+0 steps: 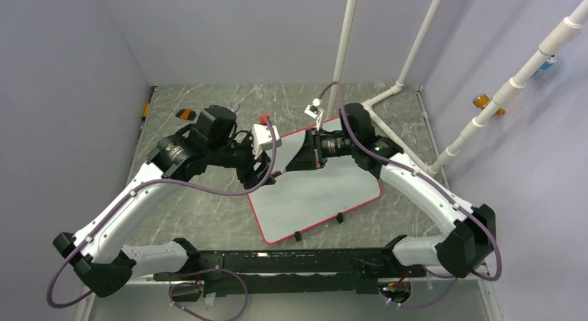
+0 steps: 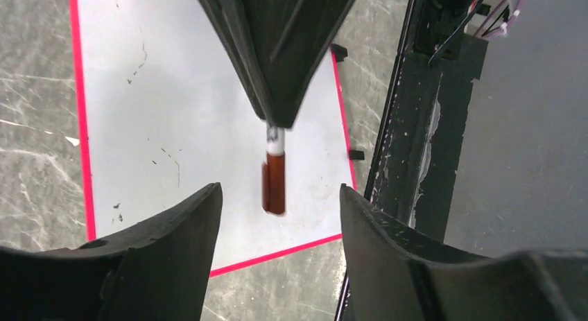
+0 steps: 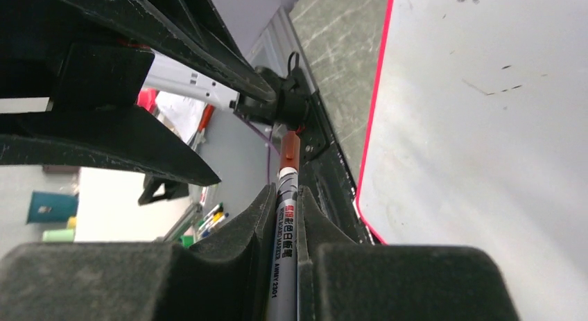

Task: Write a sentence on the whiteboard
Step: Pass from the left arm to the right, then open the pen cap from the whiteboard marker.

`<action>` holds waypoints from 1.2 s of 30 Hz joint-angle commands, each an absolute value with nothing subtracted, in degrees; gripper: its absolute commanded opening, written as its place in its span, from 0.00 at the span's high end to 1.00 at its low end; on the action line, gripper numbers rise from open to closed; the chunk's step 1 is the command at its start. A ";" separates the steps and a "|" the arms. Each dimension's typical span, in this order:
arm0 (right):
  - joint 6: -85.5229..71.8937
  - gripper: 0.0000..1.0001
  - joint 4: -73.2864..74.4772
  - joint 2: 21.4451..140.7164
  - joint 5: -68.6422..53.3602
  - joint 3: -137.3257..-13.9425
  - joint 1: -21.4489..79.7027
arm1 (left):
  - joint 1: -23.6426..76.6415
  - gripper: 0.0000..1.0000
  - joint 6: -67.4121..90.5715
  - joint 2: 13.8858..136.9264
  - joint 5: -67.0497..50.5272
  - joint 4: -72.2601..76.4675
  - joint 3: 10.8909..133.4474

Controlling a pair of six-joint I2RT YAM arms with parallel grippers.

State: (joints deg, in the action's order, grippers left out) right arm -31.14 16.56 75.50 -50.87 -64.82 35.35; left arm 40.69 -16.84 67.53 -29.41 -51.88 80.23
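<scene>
The whiteboard lies flat on the grey marble table, white with a thin red-pink frame. Its surface carries only faint dark specks; the sentence is not in view. My right gripper is shut on a grey whiteboard marker, held above the board's left part. The marker's dark red cap points at my left gripper. That gripper is open, one finger on each side of the cap, touching neither. In the top view the two grippers meet tip to tip.
Two black clips sit on the board's near edge. A black rail runs along the table's front. White pipes rise at the back right. A small orange object lies at the back left.
</scene>
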 commanded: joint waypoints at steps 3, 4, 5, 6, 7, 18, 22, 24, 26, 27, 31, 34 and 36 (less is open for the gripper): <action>-33.39 1.00 11.37 67.66 -47.05 -62.33 31.13 | 39.76 0.29 -12.49 63.28 -35.32 -47.80 83.03; -34.00 1.00 10.64 66.93 -47.07 -61.67 30.47 | 39.41 0.29 -11.56 63.08 -36.62 -47.02 83.26; -34.62 1.00 9.66 66.08 -47.37 -61.17 29.86 | 38.90 0.28 -10.00 62.98 -37.51 -46.31 83.47; -35.21 1.00 8.70 65.16 -47.45 -60.80 29.20 | 38.30 0.27 -9.27 62.84 -38.71 -45.35 83.50; -35.77 1.00 7.90 64.17 -47.39 -60.52 28.78 | 37.63 0.27 -7.65 62.65 -40.20 -44.10 83.41; -41.24 1.00 -0.99 57.82 -49.09 -59.97 27.65 | 33.35 0.37 8.97 62.71 -50.41 -27.30 76.87; -41.38 1.00 -3.33 56.41 -50.06 -59.79 27.60 | 33.29 0.43 13.95 63.64 -51.66 -21.84 75.62; -41.63 1.00 -4.76 55.96 -50.87 -59.46 27.68 | 33.28 0.45 16.41 64.20 -53.03 -18.46 75.25; -41.97 1.00 -5.87 55.73 -51.59 -58.96 27.68 | 33.26 0.46 17.98 64.48 -53.95 -16.64 74.91; -42.19 1.00 -6.41 55.68 -51.86 -58.70 27.59 | 33.26 0.46 18.31 64.57 -53.92 -16.31 74.80; -42.54 1.00 -7.46 55.53 -52.57 -58.34 27.62 | 33.31 0.46 18.62 64.82 -54.00 -15.80 74.28; -42.96 1.00 -8.10 55.81 -53.09 -58.43 27.67 | 33.31 0.47 19.15 65.08 -54.02 -15.32 73.81; -43.05 1.00 -8.24 55.69 -53.17 -58.50 27.62 | 33.31 0.44 18.56 65.05 -52.89 -16.18 74.00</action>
State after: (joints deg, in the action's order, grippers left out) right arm -41.36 -2.55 56.14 -49.80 -58.30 26.59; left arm 32.51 17.72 64.31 -51.42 -20.51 74.24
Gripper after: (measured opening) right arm 0.142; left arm 0.541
